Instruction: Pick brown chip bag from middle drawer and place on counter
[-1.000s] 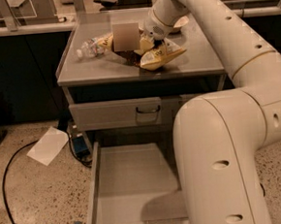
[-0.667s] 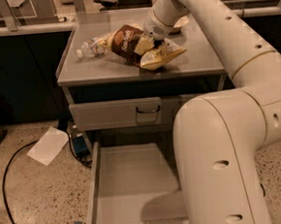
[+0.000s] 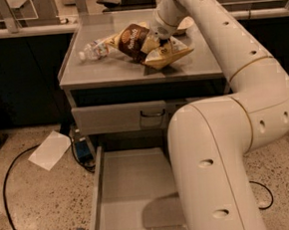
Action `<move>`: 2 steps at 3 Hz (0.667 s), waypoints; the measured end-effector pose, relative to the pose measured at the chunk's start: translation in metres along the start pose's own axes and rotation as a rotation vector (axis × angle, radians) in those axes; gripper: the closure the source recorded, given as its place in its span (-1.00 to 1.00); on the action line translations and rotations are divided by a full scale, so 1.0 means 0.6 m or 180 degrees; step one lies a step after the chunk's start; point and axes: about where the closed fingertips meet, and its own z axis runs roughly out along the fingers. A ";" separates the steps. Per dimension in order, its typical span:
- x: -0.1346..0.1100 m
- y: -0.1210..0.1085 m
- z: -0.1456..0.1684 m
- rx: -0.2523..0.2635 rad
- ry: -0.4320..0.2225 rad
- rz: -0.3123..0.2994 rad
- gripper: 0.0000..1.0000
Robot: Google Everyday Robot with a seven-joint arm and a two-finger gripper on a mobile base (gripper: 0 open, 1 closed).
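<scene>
The brown chip bag [image 3: 130, 40] lies tilted on the counter [image 3: 106, 70], its dark lettered face toward the camera. My gripper [image 3: 152, 38] is at the bag's right edge, at the end of the arm reaching over the counter from the right; the wrist hides its contact with the bag. The middle drawer [image 3: 130, 188] is pulled open below, and its flat grey floor is bare.
A clear water bottle [image 3: 93, 50] lies left of the bag. A tan-yellow snack bag [image 3: 169, 55] lies right of it, under the wrist. A closed drawer front with a dark handle [image 3: 152, 118] sits above the open drawer. White paper [image 3: 50, 150] and cables lie on the floor.
The brown chip bag has tilted a little more on the counter. The arm has barely moved.
</scene>
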 end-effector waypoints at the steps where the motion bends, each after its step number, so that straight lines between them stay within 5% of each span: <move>1: 0.000 0.000 0.000 0.0000 0.0000 0.0000 0.63; 2: 0.000 0.000 0.000 0.0000 0.0000 0.0000 0.16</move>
